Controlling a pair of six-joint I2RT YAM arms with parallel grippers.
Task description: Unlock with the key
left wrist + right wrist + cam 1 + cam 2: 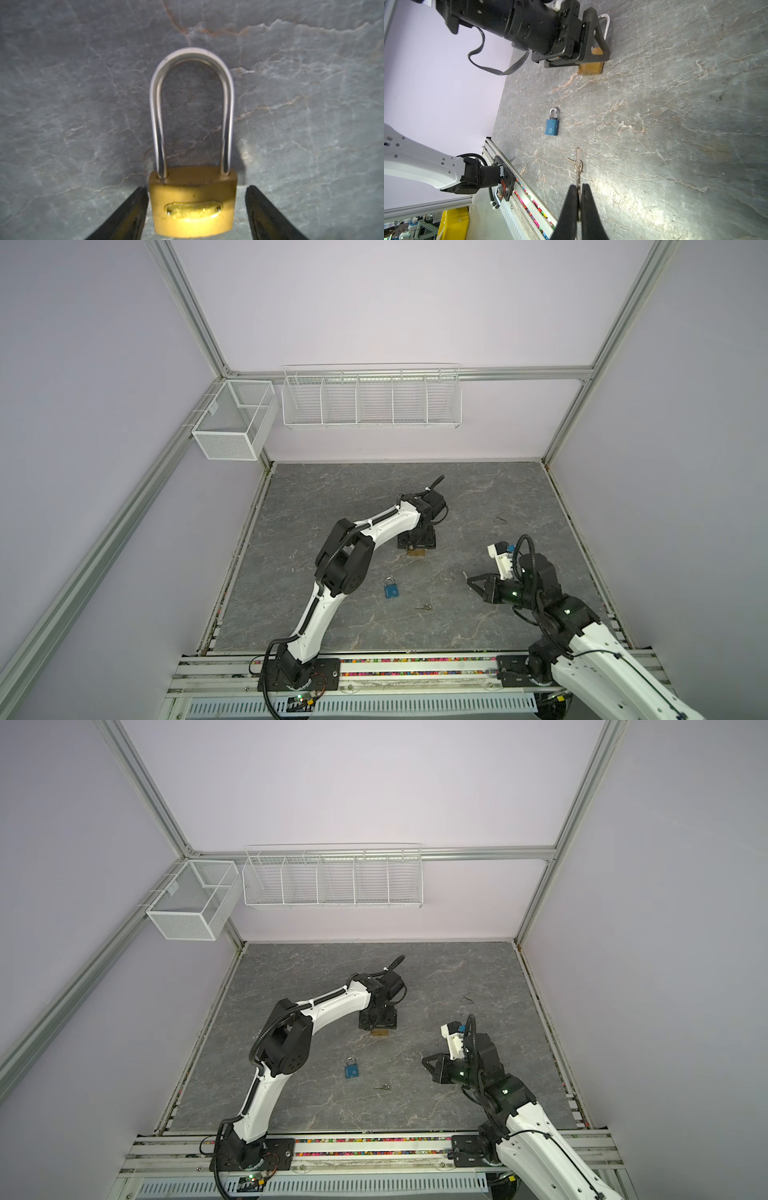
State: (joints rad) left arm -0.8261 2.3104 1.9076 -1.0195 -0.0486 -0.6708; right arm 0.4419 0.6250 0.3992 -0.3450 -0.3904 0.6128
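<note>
A brass padlock with a long steel shackle lies flat on the grey table. My left gripper points down over it, open, with a finger on each side of the brass body; one finger sits almost against the body and the other stands apart. Both top views show only the edge of the padlock under that gripper. My right gripper hovers to the right, shut on a key whose thin blade sticks out past the fingertips.
A blue padlock lies between the arms. A second small key lies to its right. Wire baskets hang on the back wall. A small dark scrap lies at the right rear.
</note>
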